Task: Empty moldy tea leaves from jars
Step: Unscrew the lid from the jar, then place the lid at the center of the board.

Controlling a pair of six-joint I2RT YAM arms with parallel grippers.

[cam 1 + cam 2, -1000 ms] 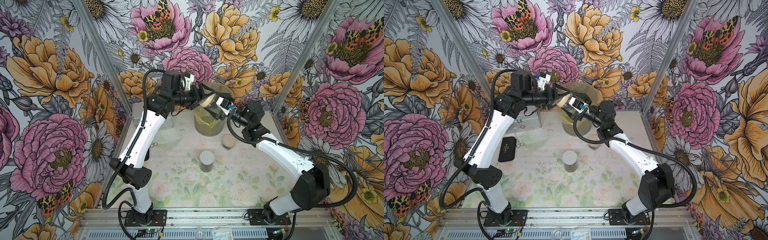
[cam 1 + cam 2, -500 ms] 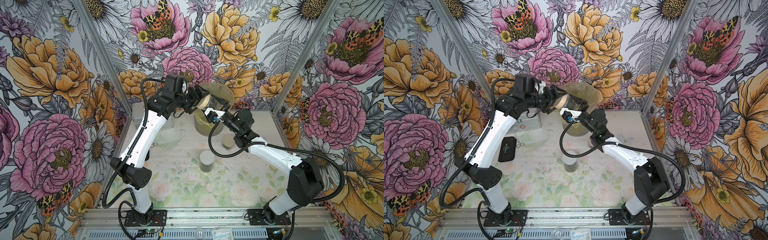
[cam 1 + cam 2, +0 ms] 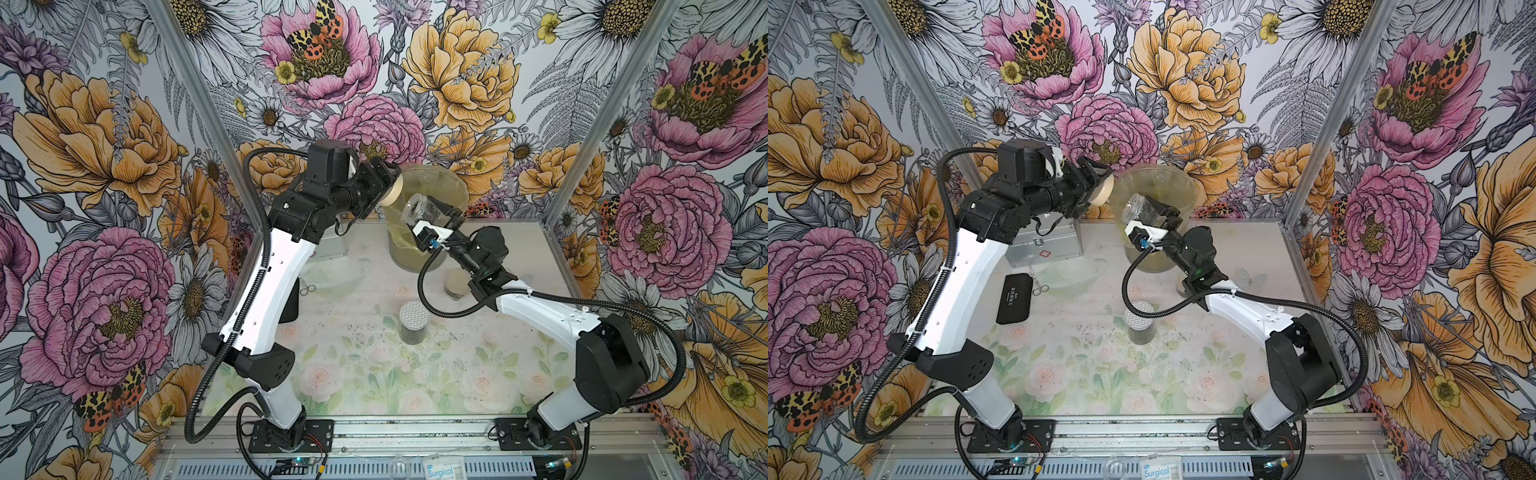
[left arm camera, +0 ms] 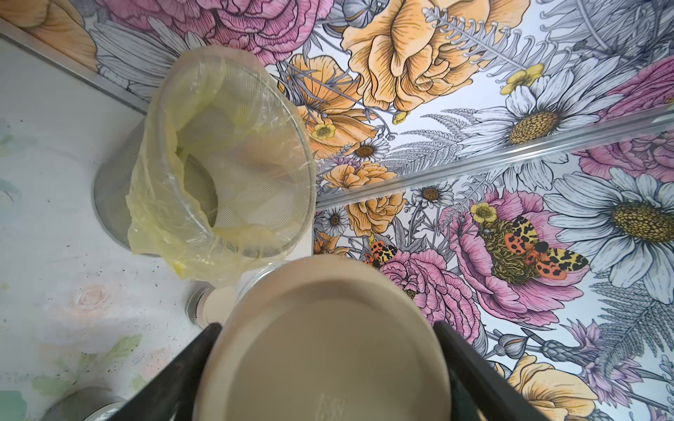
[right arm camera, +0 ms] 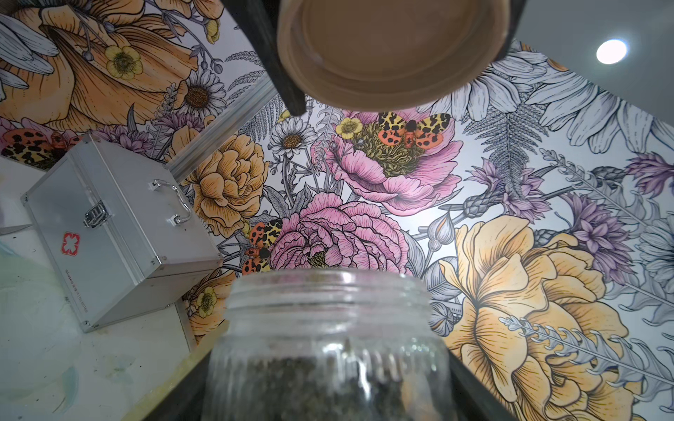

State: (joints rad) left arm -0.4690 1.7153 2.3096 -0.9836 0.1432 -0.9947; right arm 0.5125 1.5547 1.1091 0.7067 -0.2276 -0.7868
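Nearest, mid-desk [image 3: 374, 386]: silver-lid jar [image 3: 414, 319], upright, closed, dark tea leaves [image 3: 412, 337] visible through the glass. Around it, dark crumbs [image 3: 360, 328] scattered over the floral surface.

Just beyond, toward the right arm: tan-lid jar [image 3: 456, 283], upright, closed, partly hidden behind that arm's wrist.

Off to the left side, in a top view: black case [image 3: 1015, 299] lying flat, with small scissors [image 3: 1039, 286] just beside it. Farther back on the same side: metal case [image 3: 1050, 246] with a red emblem, closed, near the rear wall.

At the back centre: bin [image 3: 455, 183], lined with a yellow bag [image 4: 160, 204].

Raised at the bin's near rim: open jar [image 3: 419, 210], tipped toward its side, mouth facing the left arm, body clamped between the right fingers [image 5: 468, 392]. Inside, more tea leaves [image 5: 328, 386], a dark mass low in the glass.

Close to that mouth but apart from it: tan lid [image 3: 392, 193], pinched at its edges between the left fingers [image 4: 474, 368], spread wide around it, held up beside the bin's rim.
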